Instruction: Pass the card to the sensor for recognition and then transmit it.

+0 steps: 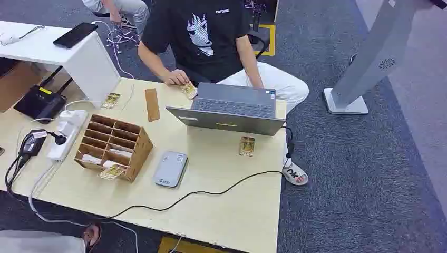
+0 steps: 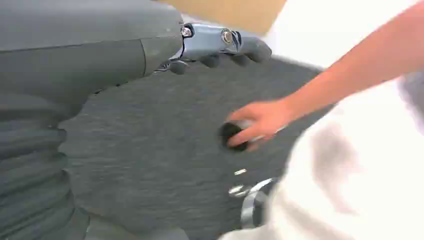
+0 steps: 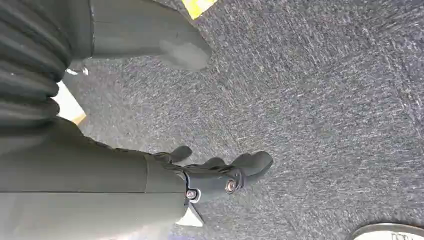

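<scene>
Card (image 1: 112, 172) in rack (image 1: 138, 149): likely thin, light, stiff, slippery; pinch by protruding edge. Left hand (image 2: 220, 46), right hand (image 3: 220, 175): fingers apart, empty.

Grey ribbed wrist covers, dark fingers (image 3: 250, 164), silver screws.

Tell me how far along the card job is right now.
Nothing looks done yet. Both hands hang over carpet holding nothing: left hand, right hand. Cards lie untouched: one in the wooden organizer, card, another beside the laptop, card. The grey sensor sits bare. Left: pick up a card, present it, pass it on.
</scene>
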Tool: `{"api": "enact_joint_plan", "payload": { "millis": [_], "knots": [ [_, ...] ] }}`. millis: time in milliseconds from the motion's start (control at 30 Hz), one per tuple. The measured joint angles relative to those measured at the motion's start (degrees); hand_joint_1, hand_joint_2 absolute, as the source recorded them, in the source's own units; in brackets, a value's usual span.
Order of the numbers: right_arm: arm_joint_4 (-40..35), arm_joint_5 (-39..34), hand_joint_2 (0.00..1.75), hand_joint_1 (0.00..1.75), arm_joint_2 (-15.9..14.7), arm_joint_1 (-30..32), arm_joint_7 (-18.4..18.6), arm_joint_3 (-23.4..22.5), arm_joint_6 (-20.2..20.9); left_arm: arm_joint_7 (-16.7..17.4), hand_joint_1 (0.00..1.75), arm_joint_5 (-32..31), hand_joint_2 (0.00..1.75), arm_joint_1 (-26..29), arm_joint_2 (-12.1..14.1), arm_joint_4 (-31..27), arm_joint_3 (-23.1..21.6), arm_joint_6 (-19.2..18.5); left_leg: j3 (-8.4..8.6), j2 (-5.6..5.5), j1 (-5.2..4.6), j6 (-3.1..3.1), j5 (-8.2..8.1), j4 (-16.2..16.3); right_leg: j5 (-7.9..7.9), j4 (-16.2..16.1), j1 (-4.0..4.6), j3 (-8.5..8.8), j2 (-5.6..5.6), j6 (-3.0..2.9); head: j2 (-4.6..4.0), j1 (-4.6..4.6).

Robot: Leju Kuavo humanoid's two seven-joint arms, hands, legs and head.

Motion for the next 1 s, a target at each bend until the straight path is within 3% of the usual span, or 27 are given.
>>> {"api": "enact_joint_plan", "payload": {
  "millis": [100, 367, 567, 800, 1000],
  "knots": [
    [0.0, 0.0, 1.75, 0.00, 0.0, 0.0, -0.4, -0.4, 0.2, -0.1, 0.00, 3.6, 1.75, 0.2, -1.6, -9.7, 0.0, -0.7, 0.03, 0.01, -0.01, 0.00, 0.00, 0.0, 0.00, 0.0, -0.01, 0.02, 0.02, 0.00, -0.02, 0.02],
    [0.0, -0.3, 1.75, 0.00, 0.0, 0.0, -0.9, -0.7, 0.3, -0.5, 0.00, 4.8, 1.75, 2.5, -7.4, -31.7, -3.6, -3.4, 0.03, 0.00, -0.01, 0.01, -0.01, 0.1, 0.00, 0.0, 0.00, 0.04, 0.01, 0.01, -0.02, 0.04],
    [0.0, -0.7, 1.75, 0.00, 0.1, 0.0, -1.1, -1.2, 1.1, -0.5, 0.00, 5.0, 1.75, 9.1, -9.2, -50.4, -15.2, -2.8, 0.04, -0.03, 0.00, 0.01, -0.01, 0.1, 0.00, 0.0, 0.00, 0.05, -0.01, 0.01, 0.00, 0.11],
    [0.0, -0.8, 1.75, 0.00, 0.1, 0.0, -1.1, -1.6, 1.2, -0.5, 0.00, 5.0, 1.75, 11.1, -9.7, -58.4, -20.9, -2.4, 0.06, -0.01, 0.00, 0.01, -0.01, 0.1, 0.00, 0.0, 0.00, 0.10, -0.01, 0.00, 0.00, 0.13],
    [0.0, -0.8, 1.75, 0.00, 0.1, 0.0, -1.1, -1.7, 1.2, -0.5, 0.00, 4.5, 1.75, 11.6, -9.6, -61.1, -22.6, -2.5, 0.05, -0.01, 0.00, 0.01, -0.01, 0.1, 0.00, 0.0, 0.00, 0.10, -0.02, 0.01, -0.02, 0.09]
  ]
}}
